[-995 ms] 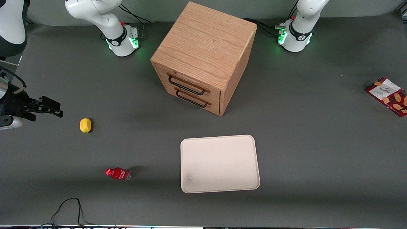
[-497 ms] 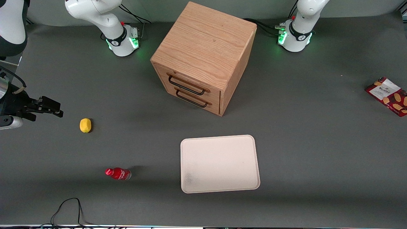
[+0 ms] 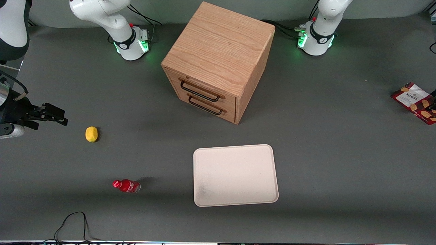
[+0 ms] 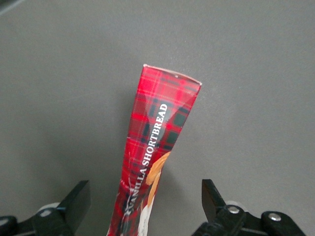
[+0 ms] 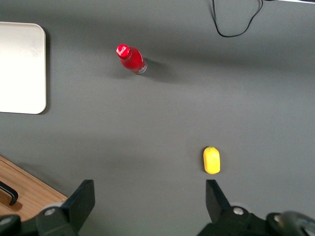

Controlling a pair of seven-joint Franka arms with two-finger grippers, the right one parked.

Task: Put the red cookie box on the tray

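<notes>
The red cookie box (image 3: 414, 102) stands on edge on the table at the working arm's end, far from the tray (image 3: 235, 175). In the left wrist view its narrow tartan side (image 4: 157, 147) points up between my two fingers. My left gripper (image 4: 145, 189) hangs just above the box and is open, with a finger (image 4: 78, 201) on each side and a gap to the carton on both. In the front view only a dark bit of the gripper (image 3: 433, 101) shows at the picture's edge, over the box. The cream-white tray (image 5: 22, 69) has nothing on it.
A wooden drawer cabinet (image 3: 218, 61) stands farther from the front camera than the tray. A lemon (image 3: 91, 134) and a small red bottle (image 3: 126, 185) lie toward the parked arm's end. A black cable (image 3: 73, 221) loops near the table's front edge.
A dark part of my left gripper has come into the front view over the cookie box. The box and the tray have not moved.
</notes>
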